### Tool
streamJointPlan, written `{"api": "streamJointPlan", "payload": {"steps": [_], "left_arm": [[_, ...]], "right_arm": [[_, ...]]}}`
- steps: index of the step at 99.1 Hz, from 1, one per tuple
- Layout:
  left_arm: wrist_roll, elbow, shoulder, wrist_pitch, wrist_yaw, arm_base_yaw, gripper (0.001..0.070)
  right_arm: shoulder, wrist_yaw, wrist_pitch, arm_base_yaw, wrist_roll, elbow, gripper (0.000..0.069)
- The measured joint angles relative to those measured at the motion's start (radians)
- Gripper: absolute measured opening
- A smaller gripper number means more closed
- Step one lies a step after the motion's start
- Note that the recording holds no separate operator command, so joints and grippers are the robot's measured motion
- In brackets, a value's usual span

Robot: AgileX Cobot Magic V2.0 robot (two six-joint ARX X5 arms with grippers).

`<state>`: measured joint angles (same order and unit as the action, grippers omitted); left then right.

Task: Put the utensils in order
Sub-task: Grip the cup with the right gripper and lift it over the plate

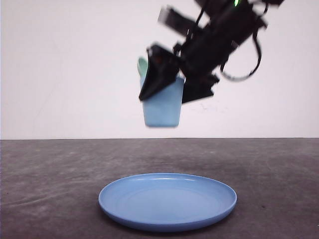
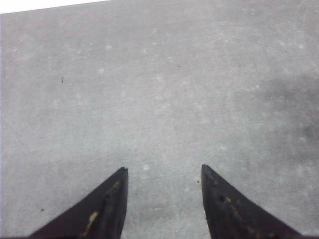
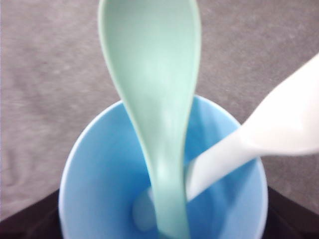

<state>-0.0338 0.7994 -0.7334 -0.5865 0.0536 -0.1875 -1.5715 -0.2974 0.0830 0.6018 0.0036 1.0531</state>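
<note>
My right gripper [image 1: 170, 93] holds a light blue cup [image 1: 162, 107] in the air, shut on its sides, well above the round blue plate [image 1: 119, 193]. The mint-green spoon [image 1: 142, 64] sticks up past the cup's rim at the left. In the right wrist view the cup [image 3: 99, 164] holds the mint-green spoon [image 3: 149, 74], bowl end up, and the white fork [image 3: 284, 124], which leans out over the rim. Dark fingers [image 3: 25, 226] flank the cup. My left gripper [image 2: 164, 169] is open over bare grey table [image 2: 159, 89], with nothing between its fingers.
The plate lies near the table's front edge, directly below the lifted cup. Grey tabletop [image 1: 45, 169] stretches to both sides of it, up to a white wall [image 1: 60, 69] behind.
</note>
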Motion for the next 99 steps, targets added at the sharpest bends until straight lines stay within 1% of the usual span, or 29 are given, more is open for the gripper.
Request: {"api": "streamJointPlan", "payload": {"steps": [13,39,52,63,76,99], "left_arm": [[0.000,0.000,0.000,0.000,0.000,0.000,0.0276],[0.000,0.000,0.000,0.022,0.000,0.000,0.0276],[0.000,0.000,0.000,0.021,0.000,0.000,0.0276],[0.000,0.000,0.000,0.022,0.000,0.000,0.0276],[0.000,0.000,0.000,0.022,0.000,0.000,0.0276],[0.000,0.000,0.000,0.018,0.000,0.000,0.0276]], "right_arm": [[0.136,0.056,0.013,0.040,0.005,-0.105,0.0482],[0.365,0.068,0.018,0.098,0.035,-0.276,0.0482],[0.439,0.104,0.016,0.132,0.050,-0.351,0.0482],[0.470,0.118,-0.010,0.172,0.053,-0.418,0.0482],[0.470,0.137,-0.079,0.208,0.053,-0.492,0.0482],[0.443,0.141,-0.250,0.230,0.050,-0.567,0.0482]]}}
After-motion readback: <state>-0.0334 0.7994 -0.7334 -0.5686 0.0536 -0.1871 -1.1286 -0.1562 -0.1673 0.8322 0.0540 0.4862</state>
